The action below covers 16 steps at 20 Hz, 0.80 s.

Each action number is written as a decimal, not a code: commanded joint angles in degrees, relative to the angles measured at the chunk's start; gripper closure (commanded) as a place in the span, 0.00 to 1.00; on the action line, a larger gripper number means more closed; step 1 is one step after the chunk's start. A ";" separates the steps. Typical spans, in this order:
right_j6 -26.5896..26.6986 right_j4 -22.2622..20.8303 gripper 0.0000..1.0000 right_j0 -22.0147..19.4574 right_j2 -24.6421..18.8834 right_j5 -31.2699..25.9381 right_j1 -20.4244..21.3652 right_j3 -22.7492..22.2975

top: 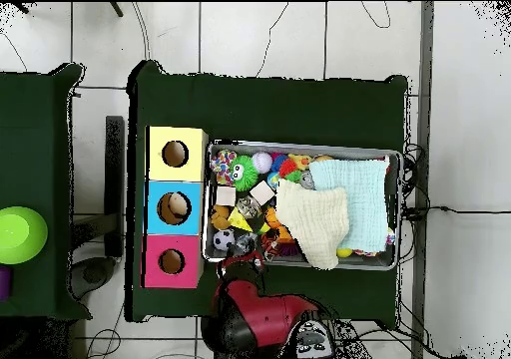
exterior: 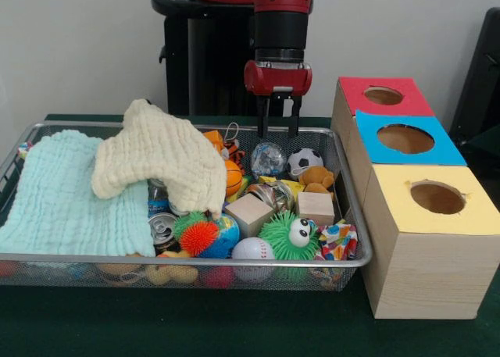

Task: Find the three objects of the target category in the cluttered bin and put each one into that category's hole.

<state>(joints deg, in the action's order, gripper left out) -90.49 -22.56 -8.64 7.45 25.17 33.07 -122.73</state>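
- Heads up, two cloths cover most of your bin [exterior: 351,216]: a cream cloth [exterior: 160,154] lies partly over a mint cloth [exterior: 66,193], so whatever's under them is hidden; the toys at the near wall only show blurred through the mesh
- You can make out one tan plush bear [exterior: 316,177] near the bin's box-side end, just beside a wooden cube [exterior: 316,207]; an orange plush [exterior: 225,148] peeks past the cream cloth's edge, mostly hidden; can't find a third
- Arm comes straight down from the top; your claw [exterior: 279,123] hangs above the bin's far rim, fingers pointing down, fully open, holding nothing
- Three boxes stand in a row on the green counter [exterior: 234,330] beside the bin; the red-topped hole [exterior: 383,96] is farthest back in the front view, then blue [exterior: 405,139], then yellow [exterior: 437,198]
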 commanded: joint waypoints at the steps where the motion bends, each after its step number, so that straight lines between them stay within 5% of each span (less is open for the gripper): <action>1: -13.93 5.85 0.00 1.60 -1.87 7.79 -4.76 2.37; 16: -14.70 13.81 0.00 7.01 -2.28 10.76 -6.84 2.55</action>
<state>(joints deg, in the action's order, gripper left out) -90.50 -14.05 -1.94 7.62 31.17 28.05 -122.71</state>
